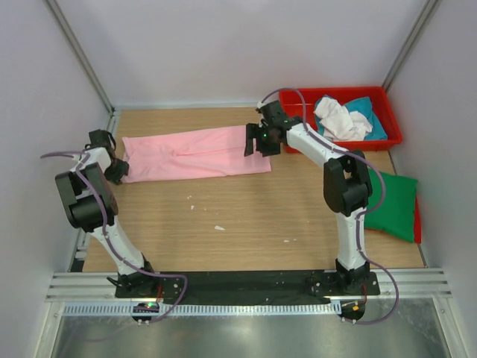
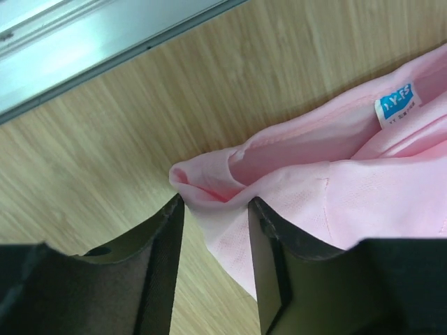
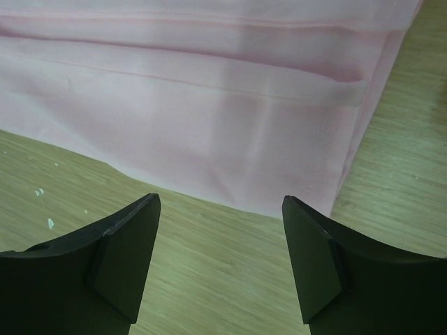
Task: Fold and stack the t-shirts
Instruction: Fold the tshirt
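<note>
The light pink t-shirt (image 1: 194, 153) lies on the wooden table, folded lengthwise into a long strip. My left gripper (image 1: 118, 170) is at its left end. In the left wrist view the jaws (image 2: 215, 202) are open and straddle the corner of the collar end (image 2: 335, 181), with bare wood showing between them. My right gripper (image 1: 252, 140) is at the strip's right end. In the right wrist view it (image 3: 218, 202) is wide open and empty over bare wood, just short of the shirt's edge (image 3: 209, 118). A dark green t-shirt (image 1: 391, 205) lies folded at the right.
A red plastic tray (image 1: 343, 90) at the back right holds a crumpled white shirt (image 1: 339, 119) and a teal one (image 1: 376, 130). A metal rail runs along the table's left edge (image 2: 84, 42). Small white specks lie mid-table (image 1: 218, 227).
</note>
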Tool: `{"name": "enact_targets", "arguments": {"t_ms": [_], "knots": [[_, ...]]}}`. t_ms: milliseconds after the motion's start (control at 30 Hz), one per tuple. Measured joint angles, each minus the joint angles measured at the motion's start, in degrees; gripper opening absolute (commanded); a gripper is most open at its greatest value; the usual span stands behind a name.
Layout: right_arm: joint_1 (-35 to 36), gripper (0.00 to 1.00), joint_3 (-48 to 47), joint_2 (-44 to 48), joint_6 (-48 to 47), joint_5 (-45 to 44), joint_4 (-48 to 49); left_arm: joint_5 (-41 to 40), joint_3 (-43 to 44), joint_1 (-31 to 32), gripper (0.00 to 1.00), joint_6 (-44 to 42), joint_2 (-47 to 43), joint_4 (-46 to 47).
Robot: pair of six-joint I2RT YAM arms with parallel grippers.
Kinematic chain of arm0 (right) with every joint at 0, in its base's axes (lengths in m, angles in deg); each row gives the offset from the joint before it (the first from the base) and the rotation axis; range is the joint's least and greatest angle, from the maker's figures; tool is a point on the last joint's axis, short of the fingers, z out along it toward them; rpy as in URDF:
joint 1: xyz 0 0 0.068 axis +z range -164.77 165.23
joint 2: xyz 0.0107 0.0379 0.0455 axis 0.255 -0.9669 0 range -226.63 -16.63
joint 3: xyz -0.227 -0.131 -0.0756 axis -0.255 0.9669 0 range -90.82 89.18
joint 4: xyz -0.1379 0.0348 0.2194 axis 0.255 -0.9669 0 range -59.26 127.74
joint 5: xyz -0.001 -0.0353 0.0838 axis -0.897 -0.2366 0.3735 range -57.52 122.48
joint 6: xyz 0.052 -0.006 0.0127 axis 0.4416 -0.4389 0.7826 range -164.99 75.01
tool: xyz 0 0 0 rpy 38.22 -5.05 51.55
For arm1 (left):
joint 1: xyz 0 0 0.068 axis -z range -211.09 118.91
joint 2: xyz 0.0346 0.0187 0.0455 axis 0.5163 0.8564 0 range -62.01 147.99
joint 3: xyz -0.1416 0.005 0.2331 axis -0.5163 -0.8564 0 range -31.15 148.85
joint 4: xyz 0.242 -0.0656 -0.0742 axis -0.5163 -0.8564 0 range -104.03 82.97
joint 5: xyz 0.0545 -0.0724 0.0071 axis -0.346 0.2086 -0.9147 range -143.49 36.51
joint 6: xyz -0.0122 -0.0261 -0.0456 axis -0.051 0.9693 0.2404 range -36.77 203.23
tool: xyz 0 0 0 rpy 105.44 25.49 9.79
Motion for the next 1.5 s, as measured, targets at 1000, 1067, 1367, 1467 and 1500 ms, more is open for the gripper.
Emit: {"name": "enact_targets", "arguments": {"t_ms": [1000, 1067, 1367, 1467, 1500], "knots": [[2.0, 0.66, 5.3, -4.3, -0.9, -3.7, -0.2, 0.5, -0.6, 0.0, 0.41, -32.7, 0.3, 5.6], [2.0, 0.66, 5.5, -4.3, -1.0, -3.7, 0.0, -0.2, -0.6, 0.0, 0.54, -33.7, 0.3, 5.3], [2.1, 0.66, 6.2, -3.9, -2.1, -4.1, 0.7, -2.3, 3.1, 0.0, 0.75, -33.5, 0.2, 1.0], [2.2, 0.67, 5.7, -3.9, -3.0, -4.1, 0.1, -1.6, 6.2, 0.0, 0.82, -30.9, -0.5, 0.3], [2.2, 0.68, 5.5, -3.9, -3.5, -3.9, -0.2, -1.0, 6.5, 0.0, 0.84, -29.4, -1.5, 0.3]]}}
